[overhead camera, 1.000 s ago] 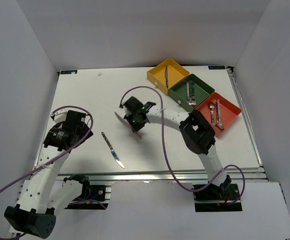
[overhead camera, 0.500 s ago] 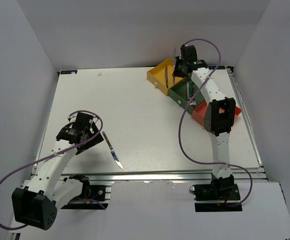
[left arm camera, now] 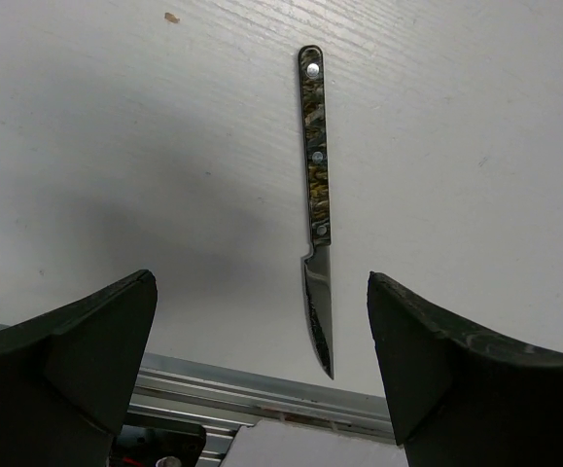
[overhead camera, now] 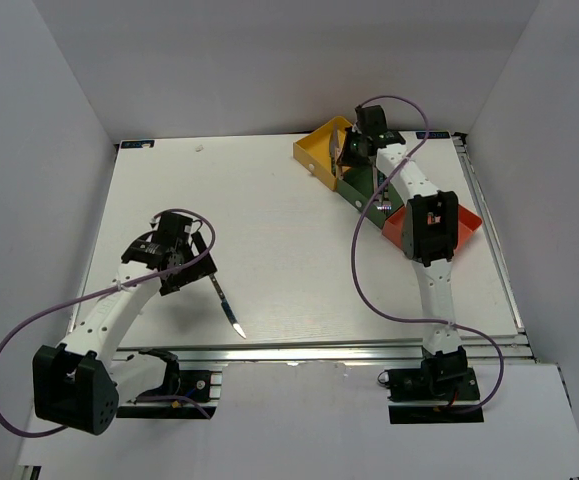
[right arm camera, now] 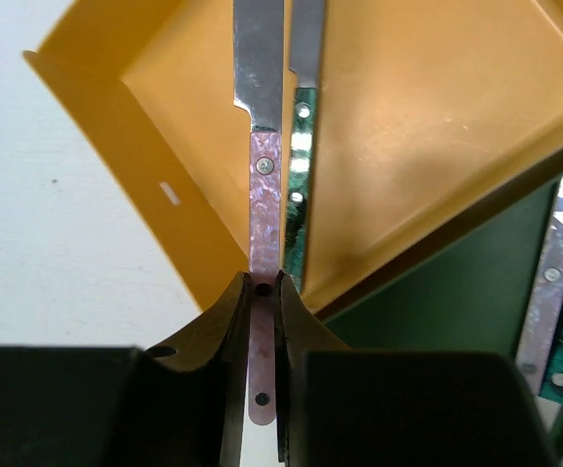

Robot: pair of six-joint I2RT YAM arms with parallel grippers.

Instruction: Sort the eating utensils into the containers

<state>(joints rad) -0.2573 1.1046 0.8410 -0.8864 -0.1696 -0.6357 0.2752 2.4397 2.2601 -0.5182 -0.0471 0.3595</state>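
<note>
The right gripper [right arm camera: 264, 282] clenches a pink-handled steel knife [right arm camera: 263, 204], likely light, stiff and slick, by its handle end over the yellow square tray [right arm camera: 437, 117] at 1 o'clock; the left gripper [left arm camera: 262, 282] gapes above a dark-handled knife [left arm camera: 317, 185].

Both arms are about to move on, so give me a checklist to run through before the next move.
1. Right hand shut on the pink knife: ok.
2. Pink knife's blade over the yellow tray: ok; its handle end overhangs the corner wall.
3. Right tray for knives: ok, a teal knife lies in it.
4. Pink knife touching the tray floor: cannot tell.
5. Left hand open: ok.
6. Dark knife lined up under the left hand's opening: ok, slightly off-centre.
</note>
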